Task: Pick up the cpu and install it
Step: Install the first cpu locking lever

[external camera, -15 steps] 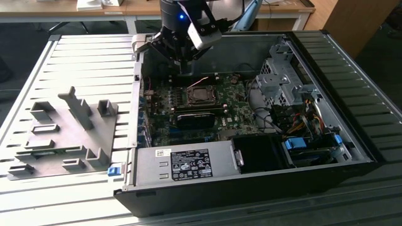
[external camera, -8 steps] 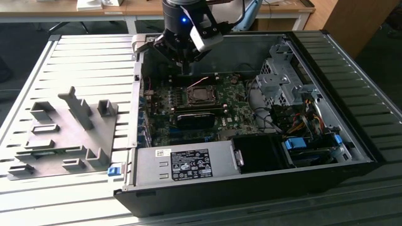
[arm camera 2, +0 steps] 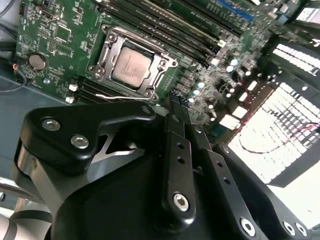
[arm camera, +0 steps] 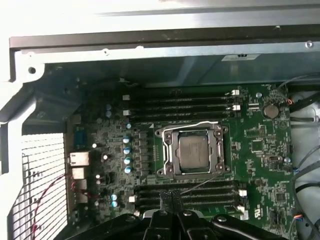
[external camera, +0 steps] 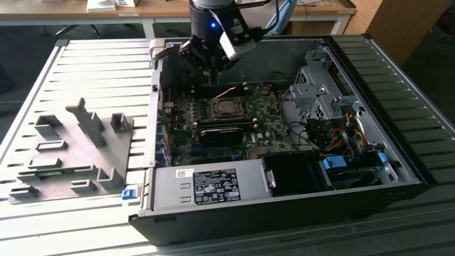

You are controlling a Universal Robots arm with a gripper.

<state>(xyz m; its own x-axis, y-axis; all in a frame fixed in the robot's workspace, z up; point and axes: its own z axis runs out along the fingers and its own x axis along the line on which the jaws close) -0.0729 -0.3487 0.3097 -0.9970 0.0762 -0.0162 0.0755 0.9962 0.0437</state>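
The cpu (arm camera: 193, 151), a flat silvery square, lies inside the dark socket frame (arm camera: 165, 155) on the green motherboard (arm camera: 260, 150) of the opened computer case. It also shows as the cpu (arm camera 2: 131, 67) in the second wrist view and the cpu (external camera: 226, 108) in the exterior view. My gripper (external camera: 212, 81) hangs above the board, a short way off the socket toward the case's far wall. Its fingertips (arm camera: 170, 199) are pressed together with nothing between them. In the second wrist view the gripper (arm camera 2: 175, 102) points at the memory slots beside the socket.
The case (external camera: 398, 106) lies open on a slatted metal table (external camera: 92, 69). A grey fixture plate (external camera: 64, 154) with upright blocks sits at the exterior view's left. Drive cage (external camera: 316, 88), cables and power supply (external camera: 206, 186) crowd the case's right and near sides.
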